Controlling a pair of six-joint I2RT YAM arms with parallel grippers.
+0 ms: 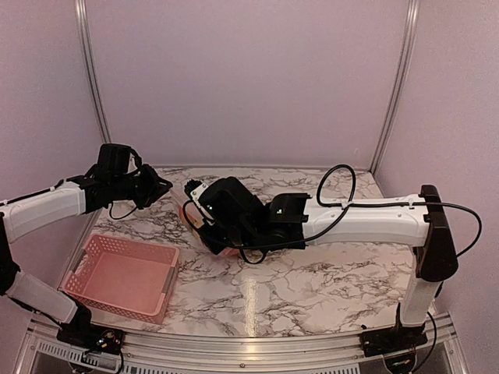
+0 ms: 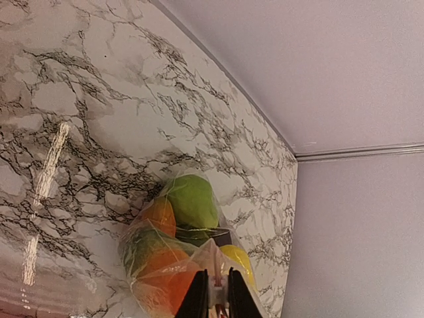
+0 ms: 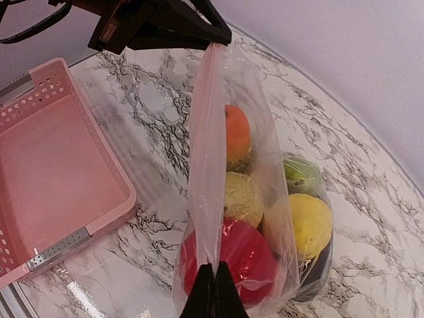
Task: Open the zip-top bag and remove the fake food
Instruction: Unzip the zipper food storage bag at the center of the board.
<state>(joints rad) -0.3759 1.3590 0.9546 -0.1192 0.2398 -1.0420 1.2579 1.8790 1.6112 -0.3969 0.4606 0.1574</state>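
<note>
**marble_mike:** Over at the near left: spotted a pink mesh basket (image 1: 117,273) parked on the marble table (image 1: 312,280), well apart from the action. Just past it, toward the far side, got the left gripper (image 3: 217,41) pressed together on the top edge of the zip-top bag (image 3: 205,132). Any idea which way to pull from there?

**yam_fan:** Depends on the axis. Going by the right wrist view, seeing the film drawn tight in one line from that left pinch to the right gripper (image 3: 213,286), also clamped on a fold of the plastic. Puts the long axis left-far to right-near, with one arm on each end, so the right one's nearer. Guessing the next pull wants to go across that line, not along it; otherwise just stretching plastic. Can't tell whether the zip strip is parted yet.

**marble_mike:** And the fake food (image 3: 242,199)?

**yam_fan:** Bunched inside the bag, resting on the table around the middle, mostly tucked under the right arm from above. Working from the left pinch toward the right one: orange piece (image 3: 237,132) first, then green piece (image 3: 301,175) and yellow lemon (image 3: 310,225) on the far side of the strip, then red apple (image 3: 232,262) just beside the right fingertips. Something dark under the lemon, too hidden to call.
</note>
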